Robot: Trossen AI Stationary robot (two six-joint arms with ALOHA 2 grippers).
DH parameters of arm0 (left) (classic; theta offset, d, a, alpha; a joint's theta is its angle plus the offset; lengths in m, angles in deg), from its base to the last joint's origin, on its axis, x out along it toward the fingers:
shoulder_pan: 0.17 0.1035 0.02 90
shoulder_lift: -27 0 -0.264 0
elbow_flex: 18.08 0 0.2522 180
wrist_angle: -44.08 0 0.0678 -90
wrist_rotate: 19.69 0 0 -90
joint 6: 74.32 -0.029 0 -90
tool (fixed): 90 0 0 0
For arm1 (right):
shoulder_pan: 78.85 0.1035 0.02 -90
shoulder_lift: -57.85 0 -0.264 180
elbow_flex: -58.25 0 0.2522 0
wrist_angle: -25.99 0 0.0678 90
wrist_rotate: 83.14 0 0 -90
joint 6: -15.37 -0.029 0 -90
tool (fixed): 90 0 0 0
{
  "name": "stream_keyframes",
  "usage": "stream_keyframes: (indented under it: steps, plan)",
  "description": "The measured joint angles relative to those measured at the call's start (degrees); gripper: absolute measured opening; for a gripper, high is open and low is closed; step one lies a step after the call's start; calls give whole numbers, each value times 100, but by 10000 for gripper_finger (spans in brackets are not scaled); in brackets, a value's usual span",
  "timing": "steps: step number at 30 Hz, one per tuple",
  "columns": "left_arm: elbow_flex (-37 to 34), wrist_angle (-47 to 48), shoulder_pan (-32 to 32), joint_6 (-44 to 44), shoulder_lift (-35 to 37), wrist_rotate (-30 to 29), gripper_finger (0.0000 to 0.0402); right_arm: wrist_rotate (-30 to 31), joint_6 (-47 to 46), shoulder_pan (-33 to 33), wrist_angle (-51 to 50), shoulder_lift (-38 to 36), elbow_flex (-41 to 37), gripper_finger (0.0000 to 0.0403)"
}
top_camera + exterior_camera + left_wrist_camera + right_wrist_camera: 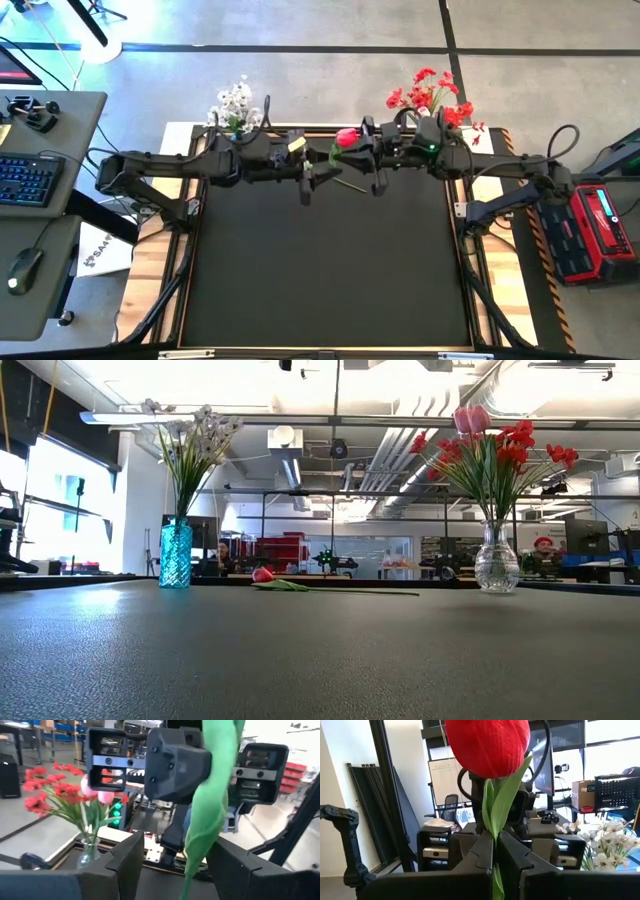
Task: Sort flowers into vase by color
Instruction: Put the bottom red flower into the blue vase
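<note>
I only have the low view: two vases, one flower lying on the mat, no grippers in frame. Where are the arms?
Observer: Both meet above the middle of the table's back edge. The right gripper is shut on the stem of a red tulip.
Operator: What about the left one?
Observer: The left gripper faces it, open, with a hanging green leaf between its fingers.

red tulip (489, 745) top cut off, stem end hidden
</note>
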Motion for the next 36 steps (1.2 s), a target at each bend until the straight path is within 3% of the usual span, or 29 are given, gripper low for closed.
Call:
stream_keyframes:
  steps: [4, 12, 14, 19, 25, 29, 36]
  plan:
    - [0, 289, 2, -303, 141, -118, 154, 10, 2, 5, -17, 0, 0, 0]
    - [0, 637, 16, -384, 410, -112, 25, 29, -6, -57, -22, 15, 0, 0]
    - [0, 667, 36, -400, 414, -112, 9, 44, -128, -107, -29, 15, 0, 2]
    - [0, 624, 82, -164, 414, -176, 6, 169, -309, -185, -11, -26, 0, 45]
    - [0, 617, 118, -242, 668, -673, 2, 668, -72, -98, 46, -324, -4, 151]
    - [0, 717, 132, -863, 1004, -1194, 1, 1045, 153, 7, -46, -510, -2, 209]
    - [-962, 260, 162, -1725, 2012, -2288, 1, 1258, 284, 20, -570, -708, -3, 220]
